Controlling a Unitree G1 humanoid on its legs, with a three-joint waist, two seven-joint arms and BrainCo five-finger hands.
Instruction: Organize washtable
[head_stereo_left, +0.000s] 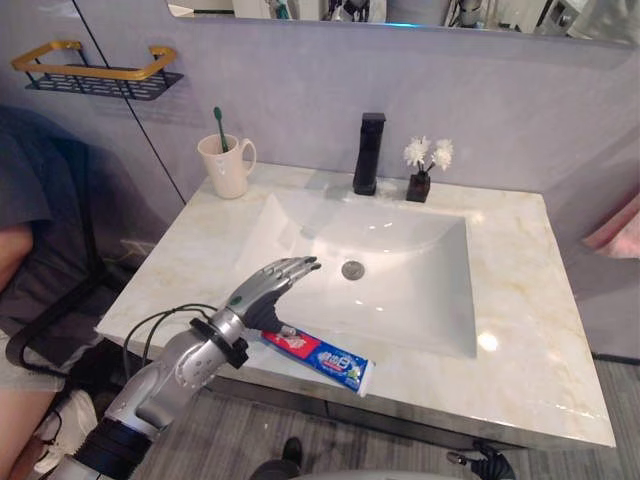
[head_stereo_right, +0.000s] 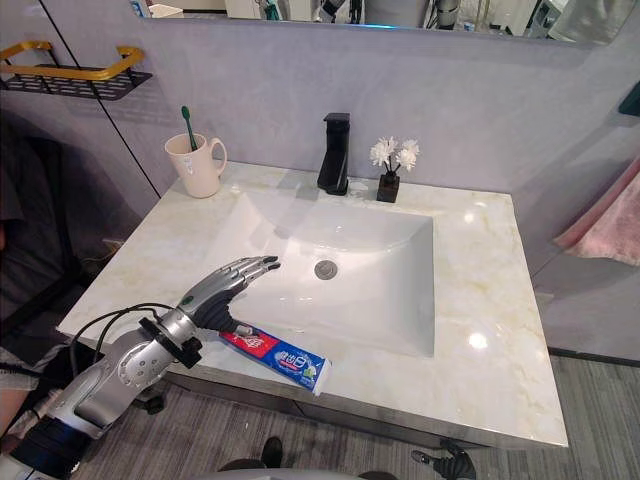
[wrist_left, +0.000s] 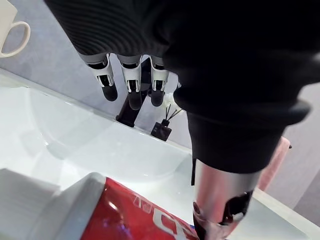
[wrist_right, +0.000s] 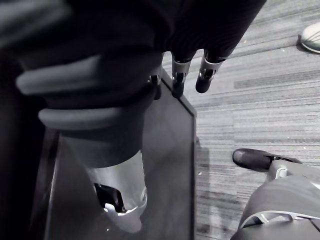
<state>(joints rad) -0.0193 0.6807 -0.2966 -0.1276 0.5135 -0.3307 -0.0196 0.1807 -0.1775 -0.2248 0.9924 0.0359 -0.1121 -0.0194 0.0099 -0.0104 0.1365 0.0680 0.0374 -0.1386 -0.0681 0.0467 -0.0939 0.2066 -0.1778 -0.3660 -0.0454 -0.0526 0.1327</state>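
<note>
Left hand (head_stereo_left: 266, 289) hovers slack and empty just above the toothpaste tube (head_stereo_left: 322, 359), which lies at six o'clock on the front lip of the washtable (head_stereo_left: 520, 330); right hand (wrist_right: 206, 76) hangs loose. Risky: a clumsy nudge could skid it off the edge.

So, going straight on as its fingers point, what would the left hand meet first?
Probably the black square faucet: the left hand points across the white sink basin toward it. Height is unclear, so the basin's rear slope may come first.
</note>
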